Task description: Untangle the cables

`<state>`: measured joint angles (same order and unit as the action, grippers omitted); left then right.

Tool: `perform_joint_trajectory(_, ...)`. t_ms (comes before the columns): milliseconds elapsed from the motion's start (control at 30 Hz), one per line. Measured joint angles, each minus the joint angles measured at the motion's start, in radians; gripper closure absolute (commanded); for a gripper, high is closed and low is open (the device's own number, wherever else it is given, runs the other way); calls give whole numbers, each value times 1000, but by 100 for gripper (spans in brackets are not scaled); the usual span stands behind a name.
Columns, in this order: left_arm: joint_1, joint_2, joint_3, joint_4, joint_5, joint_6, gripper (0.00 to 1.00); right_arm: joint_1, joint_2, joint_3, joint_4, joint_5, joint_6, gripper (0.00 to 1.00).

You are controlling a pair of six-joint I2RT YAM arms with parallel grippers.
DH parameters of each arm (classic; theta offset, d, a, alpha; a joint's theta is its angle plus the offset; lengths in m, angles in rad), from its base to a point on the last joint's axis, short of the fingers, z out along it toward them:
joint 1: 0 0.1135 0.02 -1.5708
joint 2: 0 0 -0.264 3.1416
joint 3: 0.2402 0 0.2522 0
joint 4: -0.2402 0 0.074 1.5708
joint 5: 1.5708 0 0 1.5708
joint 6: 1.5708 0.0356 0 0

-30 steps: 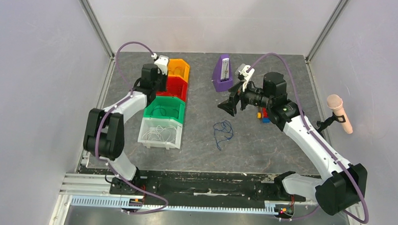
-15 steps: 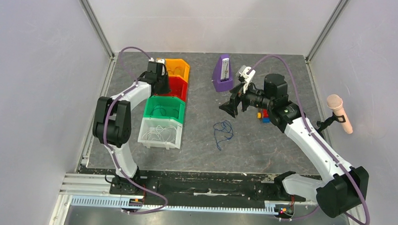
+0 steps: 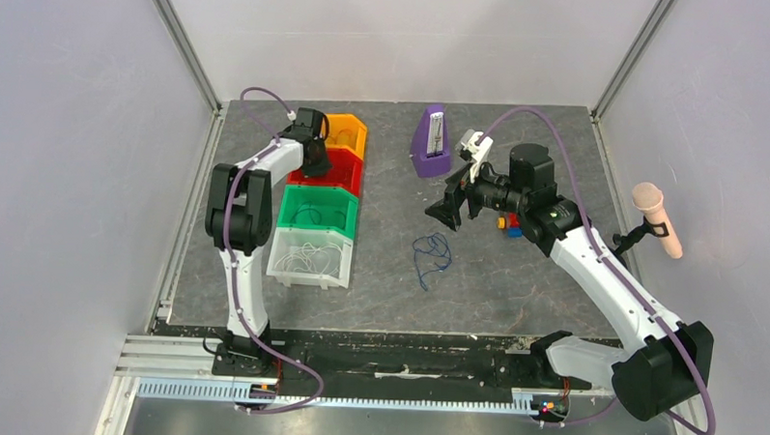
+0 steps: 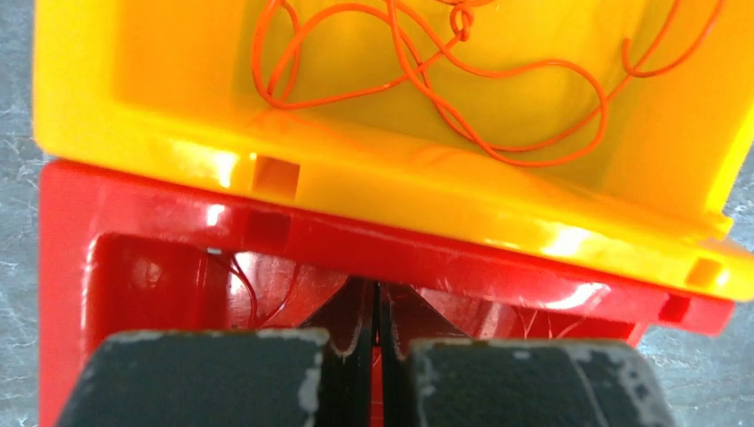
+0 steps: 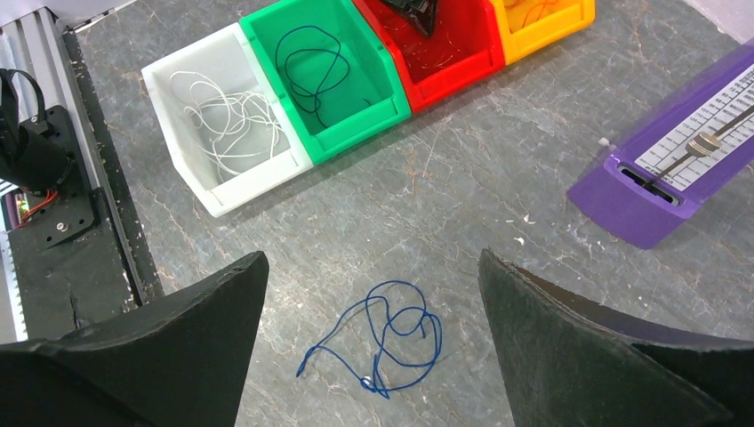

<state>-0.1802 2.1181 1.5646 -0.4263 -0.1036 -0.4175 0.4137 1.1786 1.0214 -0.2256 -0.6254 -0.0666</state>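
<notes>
Blue is the one colour left loose: a single blue cable [image 5: 387,342] lies in slack loops on the worktop [image 5: 498,222], well apart from the bins. The right claw [image 5: 372,256] hangs over it with its jaws spread wide. The likely step in hand is picking up that strand.

To do it well, I would bring the claw straight down over the part where the loops cross. The wire is thin and lies flat, so the tips should reach the worktop surface before they close. A slow lift would show whether the loops fall open or snag.

The left claw [image 4: 375,302] sits low at the red bin [image 4: 133,213] with its fingers pressed together. I cannot tell whether a red strand is nipped between them. It is probably best kept out of the right arm's path.

The count:
- **Bins:** four in a row, namely a white bin [image 5: 267,187], a green bin [image 5: 364,133], the red one and an orange bin [image 4: 373,169].
- **Sorted cables:**
  - several white wires [image 5: 227,111] in the white bin
  - one dark loop [image 5: 311,58] in the green bin
  - thin red strands in the red bin
  - orange strands [image 4: 533,62] in the orange bin, number unclear
- **Other things:** one purple metronome [image 5: 658,178], one microphone [image 3: 657,217] and a few small coloured blocks [image 3: 507,225], partly hidden by the right arm.

No blue bin shows.
</notes>
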Motion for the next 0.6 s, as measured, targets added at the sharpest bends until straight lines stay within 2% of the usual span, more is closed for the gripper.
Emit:
perform_joint_trajectory(200,2,36,48,-43,0,-6,83,0,0,2,-25,5,-3,9)
perform_joint_trajectory(433,2,35,56,-53,0,-3,48,0,-2,2,-43,8,-19,9)
perform_joint_trajectory(600,2,-6,63,-97,-13,17,45,0,-14,2,-46,14,-31,9)
